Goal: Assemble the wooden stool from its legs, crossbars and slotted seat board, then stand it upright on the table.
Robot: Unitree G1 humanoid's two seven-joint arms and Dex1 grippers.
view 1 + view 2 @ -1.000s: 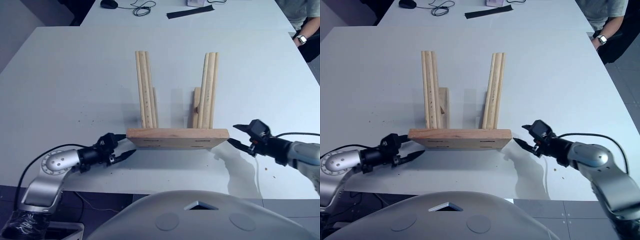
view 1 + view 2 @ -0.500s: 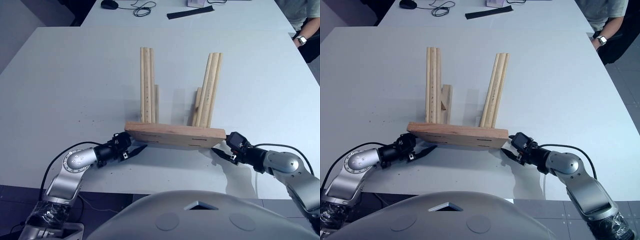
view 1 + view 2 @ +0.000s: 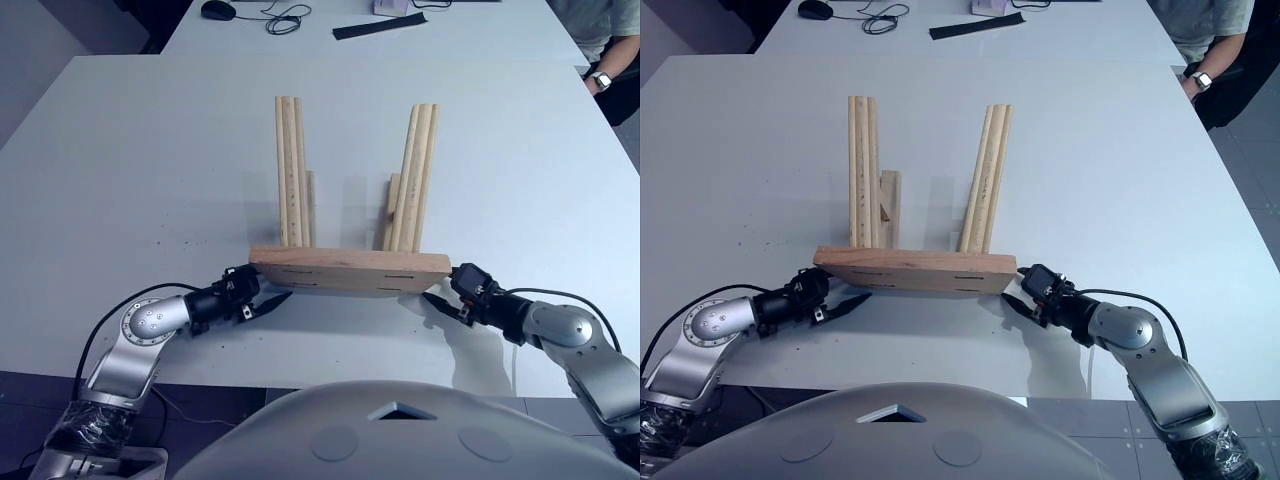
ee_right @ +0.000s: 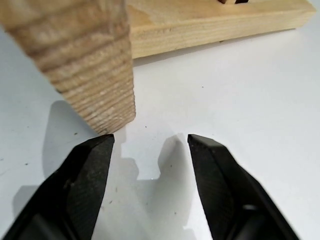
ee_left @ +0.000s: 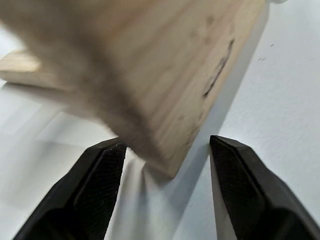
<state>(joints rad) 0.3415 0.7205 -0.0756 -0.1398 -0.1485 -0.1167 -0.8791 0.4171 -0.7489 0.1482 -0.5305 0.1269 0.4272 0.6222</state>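
In the head views the stool (image 3: 350,215) is seen already put together and, as it appears, laid on its side on the table (image 3: 150,150), with the board (image 3: 350,272) on edge nearest the robot and the legs pointing away. One board is counted, two leg groups (image 3: 291,170) (image 3: 418,175) whose separate rods cannot be told apart with certainty, and two short crossbars (image 3: 310,210) (image 3: 392,212) on their inner sides. The left gripper (image 3: 262,300) is held low at the board's left end and the right gripper (image 3: 436,303) low at its right end, both spread and nothing grasped. In the left wrist view the board's corner is found between the parted fingers (image 5: 100,190), which are not closed on it. In the right wrist view the board's end grain is seen just ahead of the parted fingers (image 4: 90,170), apart from them, with bare table between the tips. The step in hand is judged to be the last one, the standing upright. For that, both ends of the board would have to be gripped evenly and the stool turned together so that the legs are brought down onto the table
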